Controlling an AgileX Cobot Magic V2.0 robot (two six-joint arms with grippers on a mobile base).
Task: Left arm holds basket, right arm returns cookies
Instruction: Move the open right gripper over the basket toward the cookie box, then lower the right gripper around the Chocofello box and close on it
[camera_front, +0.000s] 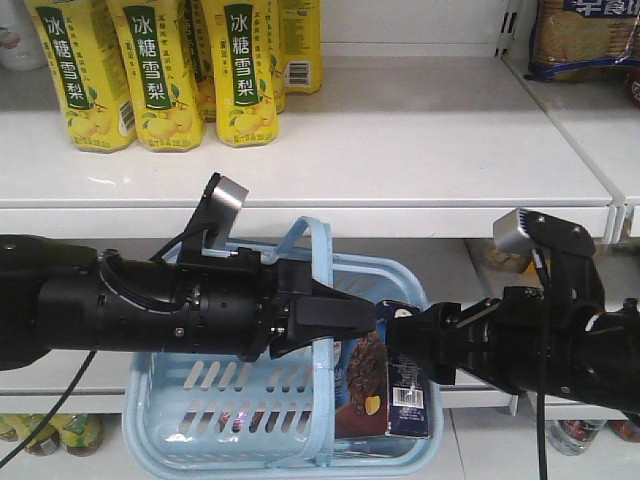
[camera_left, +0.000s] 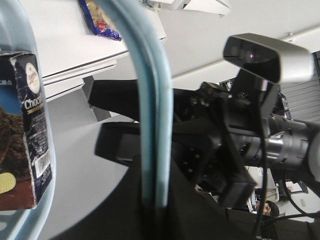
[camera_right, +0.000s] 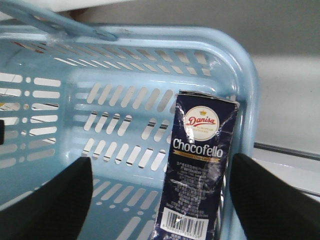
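- My right pincer (camera_right: 160, 162) is wide open and holds nothing. In the right wrist view its two black fingers (camera_right: 55, 200) sit far apart at the bottom corners.
- The cookies carton (camera_right: 200, 165) stands between those fingers, much nearer the right-hand one. There is a clear gap to the left finger. I cannot tell whether the right finger touches the carton.
- The carton is inside the basket (camera_right: 125, 55), upright against the wall on the pincer's right side, with the "Chocofello" face towards the camera.
- In the front view the pincer's tip is beside the carton's upper part.
- My left pincer (camera_front: 345, 318) is closed round the basket's hoop handle (camera_left: 150, 100), which rises straight out of its grip in the left wrist view.
- The two pincers face each other over the basket, tips near each other.
- Count: one carton, one basket, one handle, two arms.
- On the shelf (camera_front: 400, 150) above both pincers are three yellow bottles (camera_front: 240, 70) in the front row, with more behind them.
- One blue biscuit packet (camera_front: 585, 35) lies up and beyond the right pincer.
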